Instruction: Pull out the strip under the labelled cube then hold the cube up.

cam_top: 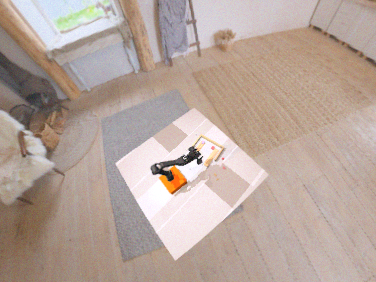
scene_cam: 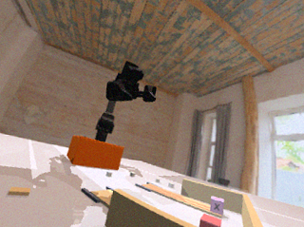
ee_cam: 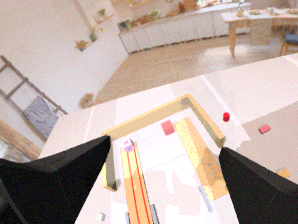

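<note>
The labelled cube [scene_cam: 216,205] [ee_cam: 128,145] is small, pale purple and marked X. It rests at the far end of an orange band [scene_cam: 176,195] [ee_cam: 135,186] with red lines along it, partly inside the frame. Dark pieces lie at the band's near end; whether it is one strip or several side by side I cannot tell. A wider mottled yellow strip [ee_cam: 196,155] lies to the right in the wrist view. My gripper [ee_cam: 165,148] is open and empty. It hangs high above the table, well short of the cube, with both black fingers wide apart.
A low wooden frame [scene_cam: 164,221] [ee_cam: 155,116], open toward the arm, has walls around the cube. A red block [scene_cam: 210,224] [ee_cam: 167,127] lies inside it. A red cylinder [ee_cam: 226,116], a red piece [ee_cam: 264,129] and a yellow piece [ee_cam: 283,173] lie outside. The arm's base is orange [scene_cam: 96,153].
</note>
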Available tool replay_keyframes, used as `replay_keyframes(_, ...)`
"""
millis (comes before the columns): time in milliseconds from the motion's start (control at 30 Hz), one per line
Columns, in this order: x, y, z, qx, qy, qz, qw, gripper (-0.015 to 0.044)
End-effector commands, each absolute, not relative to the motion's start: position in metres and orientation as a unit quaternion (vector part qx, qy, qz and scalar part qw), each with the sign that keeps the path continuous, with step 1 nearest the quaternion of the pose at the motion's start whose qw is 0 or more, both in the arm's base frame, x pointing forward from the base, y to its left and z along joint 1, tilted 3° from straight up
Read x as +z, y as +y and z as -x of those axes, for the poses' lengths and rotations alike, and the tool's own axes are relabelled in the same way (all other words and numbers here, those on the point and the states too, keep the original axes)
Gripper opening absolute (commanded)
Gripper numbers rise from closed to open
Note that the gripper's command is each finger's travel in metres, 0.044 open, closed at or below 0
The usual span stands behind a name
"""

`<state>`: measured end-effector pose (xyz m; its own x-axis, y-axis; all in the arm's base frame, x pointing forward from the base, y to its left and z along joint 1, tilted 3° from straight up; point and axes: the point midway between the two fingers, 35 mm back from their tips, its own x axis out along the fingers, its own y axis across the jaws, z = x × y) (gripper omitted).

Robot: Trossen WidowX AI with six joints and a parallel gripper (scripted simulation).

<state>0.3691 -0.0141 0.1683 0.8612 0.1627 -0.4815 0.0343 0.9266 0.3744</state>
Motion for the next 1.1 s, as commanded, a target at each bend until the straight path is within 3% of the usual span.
replay_keyframes(0, 0.130, 0.021, -0.345, 0.050, 0.292, -0.076, 0.952, 0.0400)
replay_keyframes(100, 0.105, 0.040, -0.326, 0.065, 0.311, 0.005, 0.948, 0.0400)
replay_keyframes(467, 0.103, 0.041, -0.324, 0.066, 0.312, 0.011, 0.948, 0.0400)
replay_keyframes(967, 0.030, 0.096, -0.363, 0.116, 0.604, 0.073, 0.786, 0.0006)
replay_keyframes(1067, 0.012, 0.108, -0.363, 0.123, 0.660, 0.090, 0.736, 0.0000)
